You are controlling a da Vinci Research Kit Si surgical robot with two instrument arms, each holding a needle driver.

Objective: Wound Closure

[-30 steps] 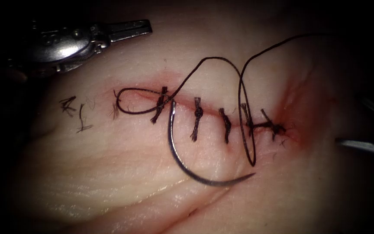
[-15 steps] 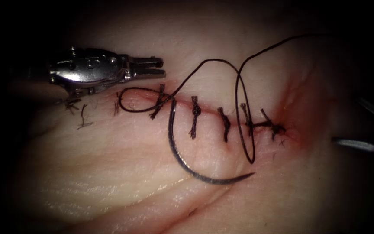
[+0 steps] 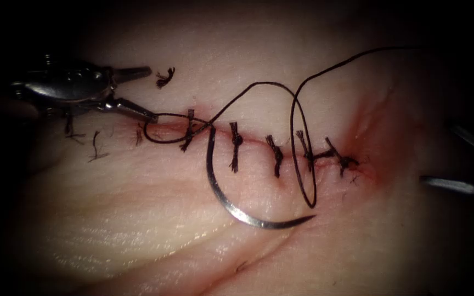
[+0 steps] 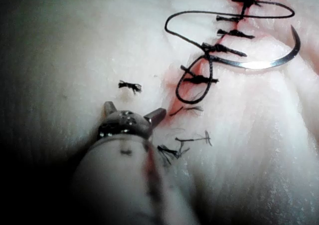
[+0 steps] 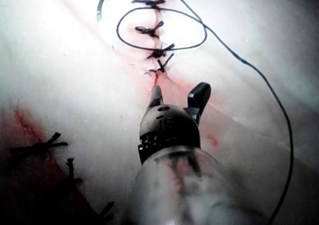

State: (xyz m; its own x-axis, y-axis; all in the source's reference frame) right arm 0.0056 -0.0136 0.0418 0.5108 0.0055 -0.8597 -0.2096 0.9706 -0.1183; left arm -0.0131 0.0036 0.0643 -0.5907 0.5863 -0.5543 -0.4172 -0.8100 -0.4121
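The tissue [image 3: 138,219] carries a stitched cut [image 3: 259,145] running left to right. The curved needle [image 3: 231,205] lies free on the tissue on the near side of the cut, held by neither tool, its tip [image 3: 312,217] bare. Its thread [image 3: 259,85] loops over the stitches and runs off to the upper right. My left tool [image 3: 150,93] stands open at the cut's left end, the lower jaw just short of the thread loop [image 3: 157,137] and nothing between the jaws. The left tool [image 4: 132,110] looks the same in its wrist view. My right tool [image 3: 440,154] hangs open and empty right of the cut, as its wrist view [image 5: 177,95] confirms.
A short cut end of thread [image 3: 164,77] lies on the tissue by the left tool's upper jaw. More thread scraps [image 3: 94,148] lie left of the cut. Red fluid [image 3: 374,137] stains the cut's right end.
The left tool came down and to the left toward the cut's left end and its jaws opened. A thread scrap now lies by its upper jaw. The right tool stayed put.
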